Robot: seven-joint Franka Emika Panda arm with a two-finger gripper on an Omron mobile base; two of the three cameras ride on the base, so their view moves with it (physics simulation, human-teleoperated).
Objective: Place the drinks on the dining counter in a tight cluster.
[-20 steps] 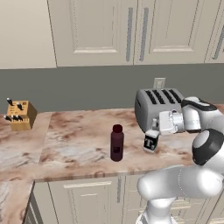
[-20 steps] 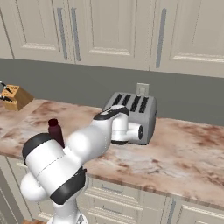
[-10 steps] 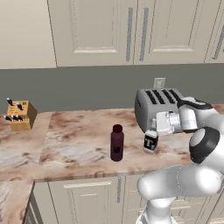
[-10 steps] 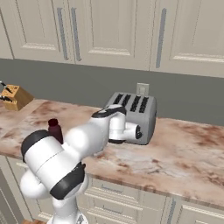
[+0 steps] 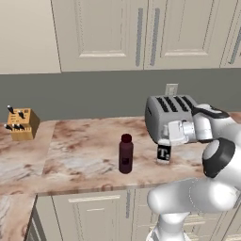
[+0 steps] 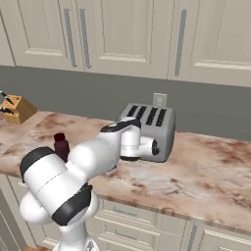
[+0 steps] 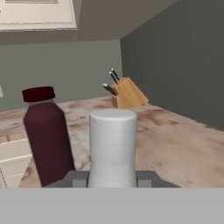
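Observation:
My gripper (image 5: 164, 145) is shut on the white bottle with the black "T" label (image 5: 164, 153), low over the narrow wall counter (image 5: 84, 155) just in front of the toaster. In the hand view the white bottle (image 7: 113, 146) stands upright between my fingers (image 7: 80, 178). The dark maroon bottle (image 5: 125, 154) stands upright on the same counter, a short way to the left of the white one and apart from it; the hand view shows the maroon bottle (image 7: 47, 135) beside the white one. The clear water bottle and the dining counter are out of view.
A silver toaster (image 5: 169, 115) stands right behind my gripper, against the grey wall. A wooden knife block (image 5: 21, 124) sits at the counter's far left. Cream wall cabinets (image 5: 117, 33) hang above. Bare marbled surface lies between the maroon bottle and the knife block.
The arm has shifted its posture only slightly. The white bottle stays in my grip by the toaster, and the maroon bottle has not moved.

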